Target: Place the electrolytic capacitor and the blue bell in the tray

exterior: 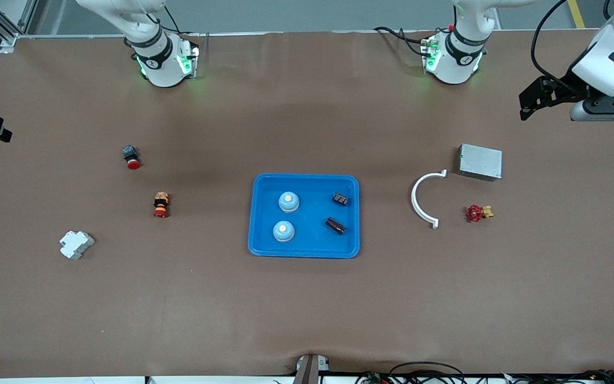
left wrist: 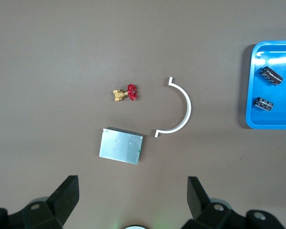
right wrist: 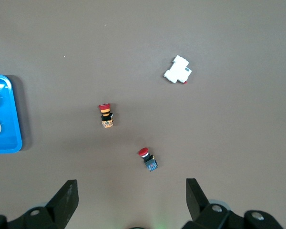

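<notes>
The shallow bright blue rectangular plastic tray (exterior: 305,180) with rounded corners lies at the middle of the brown bench (exterior: 307,309). Inside it sit two round blue bells (exterior: 288,201) (exterior: 283,231) with pale centre buttons, side by side toward the right arm's end, and two dark cylindrical electrolytic capacitors (exterior: 340,199) (exterior: 335,225) toward the left arm's end; in each pair one lies nearer the front camera than the other.

Toward the left arm's end of the bench lie a white semicircular plastic bracket (exterior: 423,200), a flat grey metal box (exterior: 480,162) and a small red-handled brass valve (exterior: 478,213), the valve nearer the front camera than the box. Toward the right arm's end lie a red push-button switch on a dark blue body (exterior: 130,157), a red-capped button with a black and orange body (exterior: 161,205) and a white plastic breaker block (exterior: 76,245), all well apart from the tray.

The left claw (exterior: 544,98) hangs open and empty at the left arm's end of the bench, above the grey metal box as its wrist view shows. The right claw (right wrist: 131,200) hangs open and empty above the bench near the red push-button switch, its two fingers spread wide in the right wrist view.
</notes>
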Controlling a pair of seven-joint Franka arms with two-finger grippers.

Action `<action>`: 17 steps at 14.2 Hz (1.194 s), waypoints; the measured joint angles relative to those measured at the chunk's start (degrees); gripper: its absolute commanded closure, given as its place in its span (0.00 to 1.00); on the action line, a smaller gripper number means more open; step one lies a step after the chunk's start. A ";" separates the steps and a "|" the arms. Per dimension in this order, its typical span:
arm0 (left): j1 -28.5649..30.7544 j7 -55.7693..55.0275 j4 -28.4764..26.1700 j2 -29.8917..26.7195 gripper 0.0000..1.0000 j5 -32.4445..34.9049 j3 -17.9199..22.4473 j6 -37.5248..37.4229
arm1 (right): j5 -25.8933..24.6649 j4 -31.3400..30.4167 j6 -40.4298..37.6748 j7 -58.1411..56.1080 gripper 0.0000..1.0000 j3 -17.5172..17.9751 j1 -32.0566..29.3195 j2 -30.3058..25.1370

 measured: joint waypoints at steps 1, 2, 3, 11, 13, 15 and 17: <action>0.05 -0.03 0.00 0.00 0.00 0.00 0.00 0.00 | 0.03 0.00 -0.24 0.01 0.00 0.02 -0.02 -0.11; 0.14 -0.04 0.00 0.00 0.00 0.00 0.00 0.00 | 0.07 0.03 -0.61 0.01 0.00 0.07 -0.04 -0.24; 0.25 -0.04 0.00 0.00 0.00 0.00 0.01 0.00 | 0.08 0.13 -0.84 0.01 0.00 0.20 -0.04 -0.35; 0.06 0.12 0.09 0.37 0.00 0.00 0.00 0.00 | 2.11 0.84 -2.85 1.80 0.00 0.52 -0.08 -0.67; 0.09 0.12 0.49 0.36 0.00 0.00 0.00 0.00 | 2.16 0.84 -2.90 1.91 0.00 0.52 -0.08 -0.67; 0.15 0.12 0.64 0.37 0.00 0.00 0.00 0.00 | 2.16 0.93 -2.82 1.91 0.00 0.52 -0.10 -0.70; 0.15 0.12 0.70 0.40 0.00 0.00 0.00 0.00 | 2.16 1.15 -2.25 1.82 0.00 0.52 -0.11 -0.86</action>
